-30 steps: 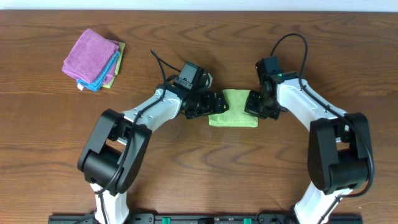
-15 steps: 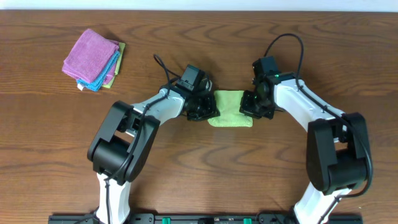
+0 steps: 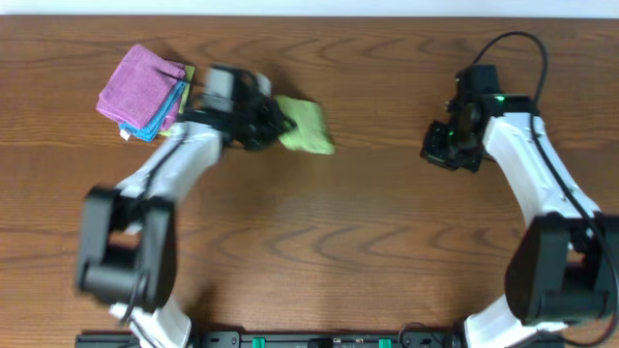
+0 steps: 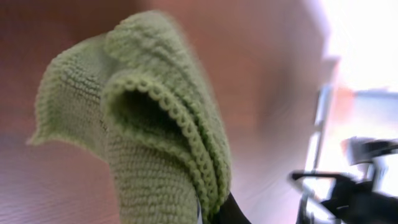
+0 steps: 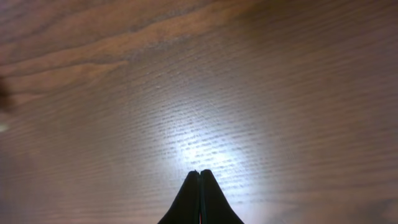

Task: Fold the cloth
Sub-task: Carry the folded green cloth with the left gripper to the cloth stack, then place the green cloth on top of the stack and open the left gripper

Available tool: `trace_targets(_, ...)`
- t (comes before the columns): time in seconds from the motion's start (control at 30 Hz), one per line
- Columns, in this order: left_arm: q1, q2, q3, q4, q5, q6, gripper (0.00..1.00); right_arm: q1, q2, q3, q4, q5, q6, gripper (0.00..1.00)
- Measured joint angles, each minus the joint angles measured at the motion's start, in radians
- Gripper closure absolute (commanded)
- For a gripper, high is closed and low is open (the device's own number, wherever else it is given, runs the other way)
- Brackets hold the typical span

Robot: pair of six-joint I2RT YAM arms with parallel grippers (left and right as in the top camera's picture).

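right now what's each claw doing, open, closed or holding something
left claw: closed on the folded green cloth, held off the table.
right claw: closed, holding nothing.

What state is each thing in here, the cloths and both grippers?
Light lime-green microfibre cloth: folded in layers, gripped at one end.
Left gripper: shut on the lime-green cloth.
Right gripper: shut, holding nothing.
Stack of purple and blue cloths: folded, piled, purple on top.

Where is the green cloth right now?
Overhead, the cloth is bunched in the left tool, upper middle of the view, just right of the purple-and-blue cloth pile.
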Motion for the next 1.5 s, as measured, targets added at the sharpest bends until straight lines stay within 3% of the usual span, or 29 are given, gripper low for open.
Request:
trace_targets(0.2, 0.307, -0.242, 0.079, 0.068, 0.003, -0.027, 0.94, -0.002, -0.032, 0.002, -0.04, 0.0, -0.02, 0.98)
trace_targets(0.33, 0.502, -0.232, 0.083, 0.105, 0.068, -0.049, 0.94, -0.002, -0.032, 0.002, -0.049, 0.0, -0.022, 0.98)
trace_targets(0.43, 0.571, -0.168, 0.083, 0.147, 0.124, -0.053, 0.94, -0.002, -0.032, 0.002, -0.046, 0.0, -0.022, 0.98)
trace_targets(0.77, 0.57, -0.013, 0.086, 0.229, 0.166, -0.063, 0.94, -0.002, -0.032, 0.002, -0.02, 0.0, -0.042, 0.99)
trace_targets(1.17, 0.57, 0.075, 0.186, 0.225, 0.074, 0.082, 0.94, -0.002, -0.032, 0.002, -0.009, 0.0, -0.046, 0.98)
trace_targets(1.5, 0.57, 0.169, 0.187, 0.182, 0.042, 0.117, 0.94, -0.002, -0.032, 0.002, -0.009, 0.0, -0.046, 0.98)
